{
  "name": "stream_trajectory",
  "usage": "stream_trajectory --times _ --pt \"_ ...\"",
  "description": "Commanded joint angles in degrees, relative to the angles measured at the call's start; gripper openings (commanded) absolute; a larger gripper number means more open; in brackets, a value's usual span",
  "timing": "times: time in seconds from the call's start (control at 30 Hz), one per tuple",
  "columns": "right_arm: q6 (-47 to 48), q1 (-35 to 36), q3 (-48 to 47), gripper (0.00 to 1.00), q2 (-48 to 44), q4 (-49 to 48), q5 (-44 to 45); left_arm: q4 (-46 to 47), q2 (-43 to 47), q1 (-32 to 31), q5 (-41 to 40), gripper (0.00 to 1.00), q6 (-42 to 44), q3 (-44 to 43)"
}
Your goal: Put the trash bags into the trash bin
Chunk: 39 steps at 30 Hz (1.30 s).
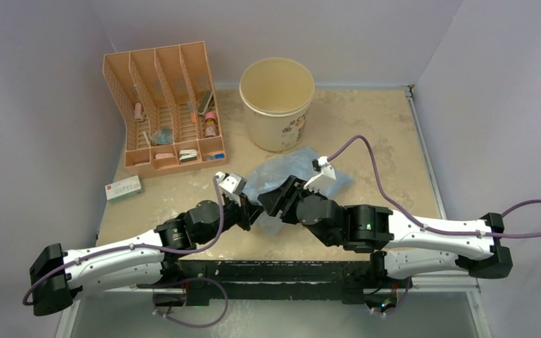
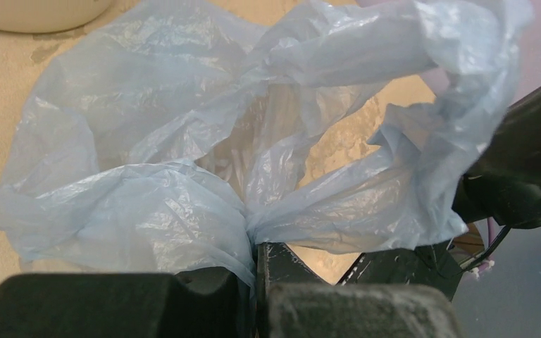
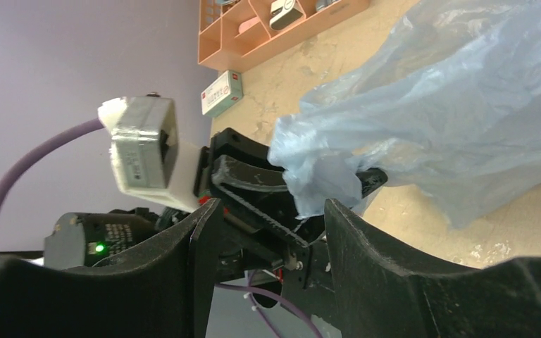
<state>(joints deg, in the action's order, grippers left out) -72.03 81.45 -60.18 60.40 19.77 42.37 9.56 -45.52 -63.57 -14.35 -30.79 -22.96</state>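
Thin crinkly light-blue plastic bag (image 1: 297,172) lies bunched on the beige worktop (image 1: 380,141), just arm-side of the round cream plastic bucket (image 1: 278,102), so I'd guess the carry goes up and away. Left jaws pinch its near edge; right jaws are spread, holding nothing. Red print on the small white box (image 1: 123,187): unreadable.

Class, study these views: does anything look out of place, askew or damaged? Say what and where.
Only the bag: it lies crumpled on the table just in front of the bin, not inside it, with one fold pinched in the left claw. The bin stands upright and nothing looks spilled or broken.
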Motion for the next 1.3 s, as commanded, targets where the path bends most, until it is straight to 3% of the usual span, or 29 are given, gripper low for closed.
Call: stream_trajectory --times 0.0,0.27,0.47,0.6,0.77,1.07,1.27 --pt "-1.7 0.2 1.2 0.58 0.0 -3.4 1.9 1.3 2.4 -0.3 -1.3 0.0 1.2 -1.8" --pt "-0.7 0.1 2.1 0.51 1.0 -5.4 2.3 2.8 1.8 -0.3 1.4 0.0 1.9 -1.1" --pt "2.7 -2.3 -1.1 0.38 3.4 -3.7 4.0 3.6 1.7 -0.3 3.5 0.0 2.4 -0.8" --pt "2.8 -3.8 -2.2 0.46 6.5 -2.7 2.2 4.4 2.6 -0.3 4.0 0.0 2.3 0.1" --pt "3.8 -5.1 -2.1 0.49 7.7 -3.4 1.8 3.8 3.3 -0.3 5.1 0.0 3.3 -0.1" --pt "7.9 -8.4 -1.8 0.44 6.9 -3.2 1.6 5.9 3.2 -0.3 10.7 0.0 5.2 0.4" --pt "11.9 -9.5 0.9 0.39 6.4 -11.2 -2.9 9.2 2.5 -0.3 14.1 0.0 6.3 1.5"
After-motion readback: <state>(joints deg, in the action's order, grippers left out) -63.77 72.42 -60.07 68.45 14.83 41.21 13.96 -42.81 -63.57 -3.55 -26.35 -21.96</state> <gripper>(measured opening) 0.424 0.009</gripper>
